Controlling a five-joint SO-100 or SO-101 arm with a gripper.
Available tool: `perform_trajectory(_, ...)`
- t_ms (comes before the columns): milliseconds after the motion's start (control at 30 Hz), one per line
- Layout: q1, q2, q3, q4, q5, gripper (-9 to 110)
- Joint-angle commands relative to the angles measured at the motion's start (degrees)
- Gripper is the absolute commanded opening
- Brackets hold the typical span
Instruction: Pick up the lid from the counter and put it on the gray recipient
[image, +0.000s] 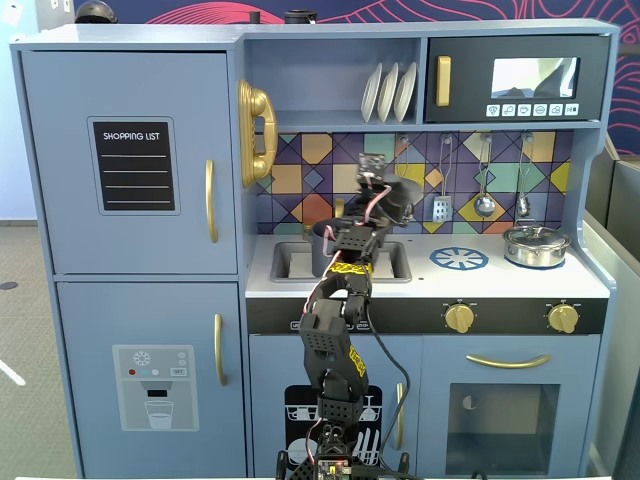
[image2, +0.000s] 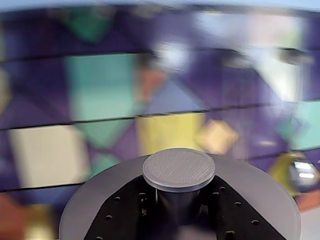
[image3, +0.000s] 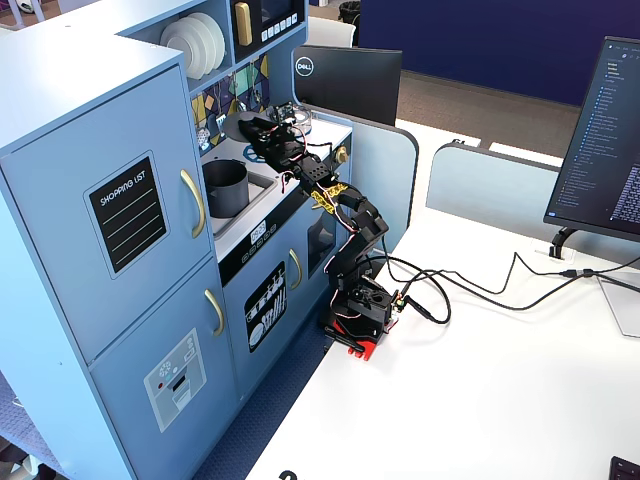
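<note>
My gripper (image2: 179, 204) is shut on the knob of the dark-gray lid (image2: 178, 169), and the lid's flat disc spreads out behind the black fingers (image2: 125, 215). In a fixed view the lid (image: 397, 206) hangs in the gripper (image: 385, 212) above the counter, against the tiled backsplash. It is up and to the right of the gray recipient (image: 322, 243), which stands in the sink, partly hidden by the arm. The other fixed view shows the open recipient (image3: 228, 187) in the sink and the gripper (image3: 252, 128) above and behind it.
A shiny steel pot (image: 536, 245) with its own lid stands at the counter's right end. A blue-and-white burner mark (image: 459, 258) lies beside it. Utensils (image: 484, 203) hang on the backsplash, with a shelf of plates (image: 388, 92) above. Cables (image3: 470, 290) lie on the white table.
</note>
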Motion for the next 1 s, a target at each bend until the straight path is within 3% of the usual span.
perform_trajectory(0, -4.75, 4.57, -4.66, 2.29, -0.88, 0)
perform_trajectory(367, -12.57, 4.31, -1.41, 3.25, -1.85, 0)
perform_trajectory(967, -11.78, 1.93, 8.00, -2.20, -0.09, 0)
